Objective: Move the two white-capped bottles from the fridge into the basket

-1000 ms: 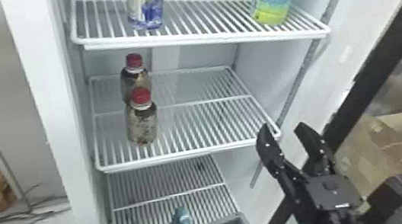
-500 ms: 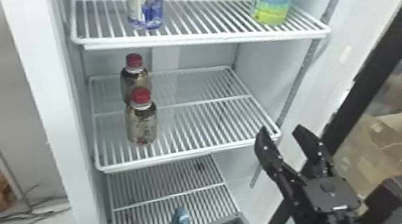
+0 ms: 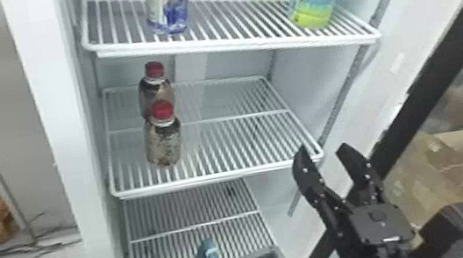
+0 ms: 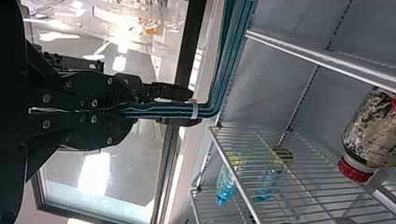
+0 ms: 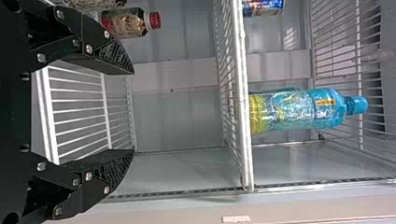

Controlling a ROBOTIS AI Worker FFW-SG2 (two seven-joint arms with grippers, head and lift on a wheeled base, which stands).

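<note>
Standing upright on the middle shelf [image 3: 216,179], as front red-capped bottle [image 3: 164,145] and rear red-capped bottle [image 3: 156,91], with red caps rather than white. Probably moderately heavy if full, firm-walled, perhaps slick from chilling. Best to take the front red-capped bottle first, squarely around the body below the shoulder, with the right tool [image 3: 323,150], spread wide and empty. Gripping the basket handle [image 4: 168,111] between closed fingers, with the left tool [image 4: 135,110].
</note>
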